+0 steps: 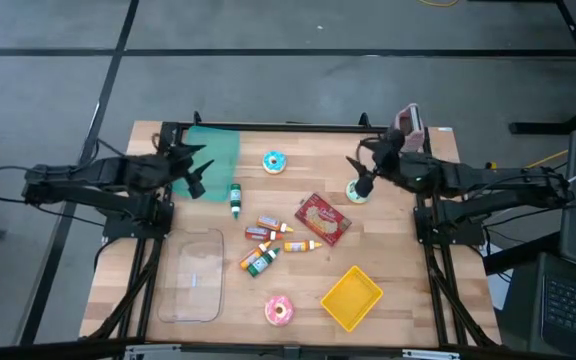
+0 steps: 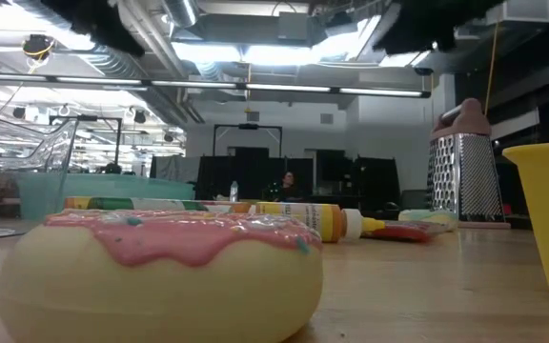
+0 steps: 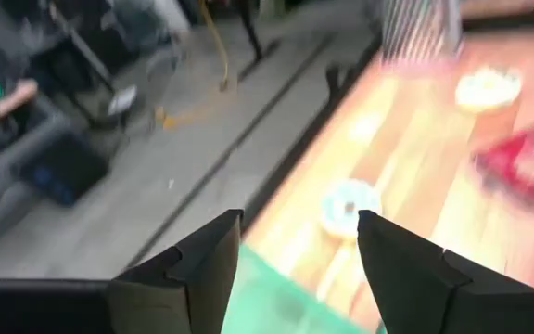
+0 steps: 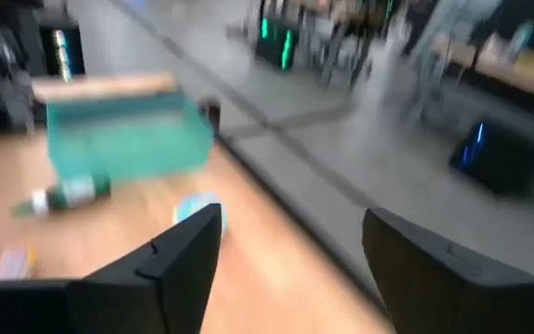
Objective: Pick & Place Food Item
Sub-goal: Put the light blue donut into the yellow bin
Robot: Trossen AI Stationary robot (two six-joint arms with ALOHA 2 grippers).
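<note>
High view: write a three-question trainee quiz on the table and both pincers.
1. True or false: the left pincer holds the green bottle.
2. Which lies nearest the yellow container? A) blue-frosted donut B) pink-frosted donut C) grater
3. Fill in: the right pincer hovers, fingers apart, by the ____-frosted donut.

Key: 1 false; 2 B; 3 white.

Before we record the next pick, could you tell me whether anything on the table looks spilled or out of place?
Nothing looks spilled or damaged. The small sauce bottles lie on their sides in a loose cluster mid-table, seemingly just laid out.
</note>
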